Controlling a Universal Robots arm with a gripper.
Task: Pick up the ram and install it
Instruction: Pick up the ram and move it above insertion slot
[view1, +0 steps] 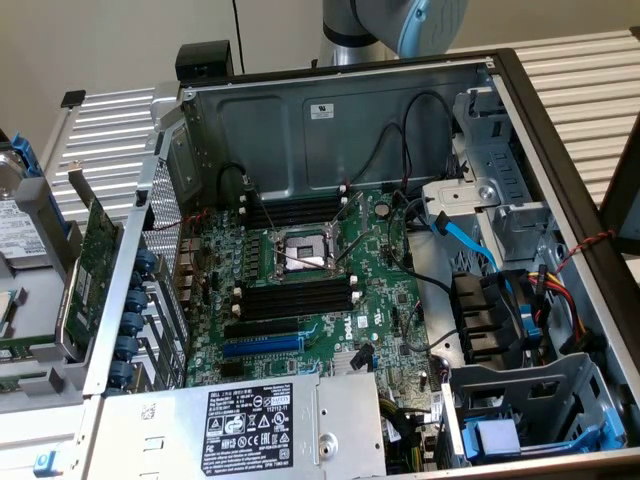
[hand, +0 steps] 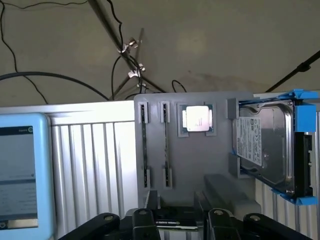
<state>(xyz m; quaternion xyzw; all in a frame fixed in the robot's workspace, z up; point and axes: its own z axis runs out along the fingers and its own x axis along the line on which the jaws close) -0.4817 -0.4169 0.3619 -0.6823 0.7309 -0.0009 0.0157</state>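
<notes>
Two ram sticks stand on edge, seen as thin dark strips, in grey clips on a grey holder tray. My gripper hangs over the tray's near edge, a short way from the sticks. It is open, its two black fingers wide apart with nothing held between them. In the exterior view the open computer case shows the motherboard with two banks of long black slots on either side of the CPU socket.
On the tray a CPU chip lies beside the sticks and a hard drive in a blue caddy beyond it. A light blue screen device sits alongside. A green expansion card leans outside the case. Cables cross the case interior.
</notes>
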